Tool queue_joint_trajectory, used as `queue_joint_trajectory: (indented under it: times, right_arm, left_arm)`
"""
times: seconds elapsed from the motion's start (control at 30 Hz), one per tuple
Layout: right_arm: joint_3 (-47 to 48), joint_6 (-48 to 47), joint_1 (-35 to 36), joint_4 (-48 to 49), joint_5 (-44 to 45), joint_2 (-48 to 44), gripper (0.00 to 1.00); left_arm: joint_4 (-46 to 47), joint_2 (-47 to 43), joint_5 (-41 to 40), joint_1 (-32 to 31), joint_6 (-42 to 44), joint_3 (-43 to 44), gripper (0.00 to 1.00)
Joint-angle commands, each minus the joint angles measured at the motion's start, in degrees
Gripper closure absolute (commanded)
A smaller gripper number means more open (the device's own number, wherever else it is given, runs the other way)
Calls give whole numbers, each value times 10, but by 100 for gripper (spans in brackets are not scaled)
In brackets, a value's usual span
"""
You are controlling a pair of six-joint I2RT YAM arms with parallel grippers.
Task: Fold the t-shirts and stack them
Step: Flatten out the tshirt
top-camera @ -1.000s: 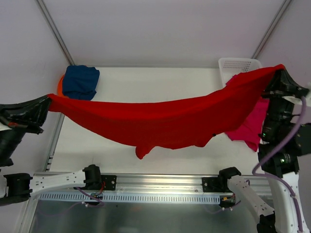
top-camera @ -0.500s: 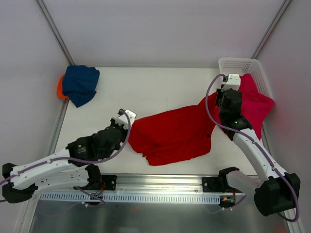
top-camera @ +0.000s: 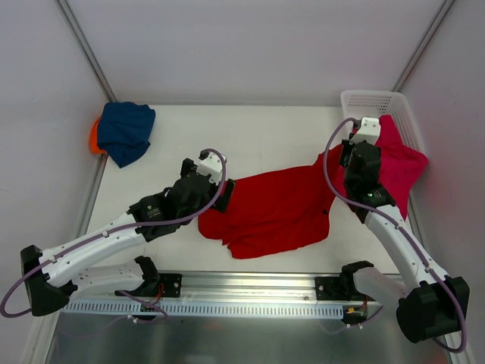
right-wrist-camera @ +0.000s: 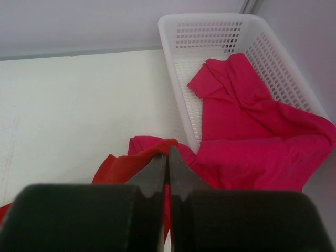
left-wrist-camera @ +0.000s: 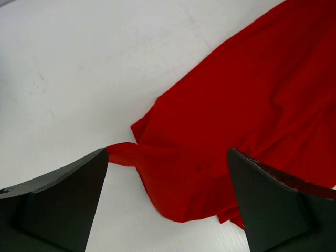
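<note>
Left fingers (left-wrist-camera: 58, 199) spread wide, empty, above red shirt (left-wrist-camera: 236, 105) edge. Right fingers (right-wrist-camera: 155, 176) pinch its corner. Flatten on worktop (top-camera: 265, 136) before folding.

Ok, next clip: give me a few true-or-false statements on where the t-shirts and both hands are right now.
1. The left hand is open over the red t-shirt's edge. True.
2. The right hand is open and empty. False: it is shut, pinching red cloth.
3. The navy t-shirt sits on the orange t-shirt at the far left corner. True.
4. The pink t-shirt is folded on the navy one. False: it is bunched in the white basket, spilling over its rim.
</note>
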Motion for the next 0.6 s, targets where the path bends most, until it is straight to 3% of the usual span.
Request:
queue_joint_trajectory:
  times: [0.0,0.2,0.3,0.4,0.47,0.57]
  right_arm:
    - [-10,0,-5,35,17,-34,99]
    - [-29,6,-5,31,23,-58,99]
    - [-28,22,-5,20,16,-57,100]
    - [-32,43,-5,13,-2,-58,100]
    - [-33,57,-5,9,-11,-59,100]
    - [-37,66,-5,1,-29,-59,100]
  left_arm:
    - [5,2,33,3,-14,37,1]
    - [9,16,22,21,55,143,1]
    - [22,80,56,77,67,178,1]
    - [65,165,140,162,75,182,1]
    - [98,235,237,233,37,189,1]
    - [105,343,330,285,7,227,1]
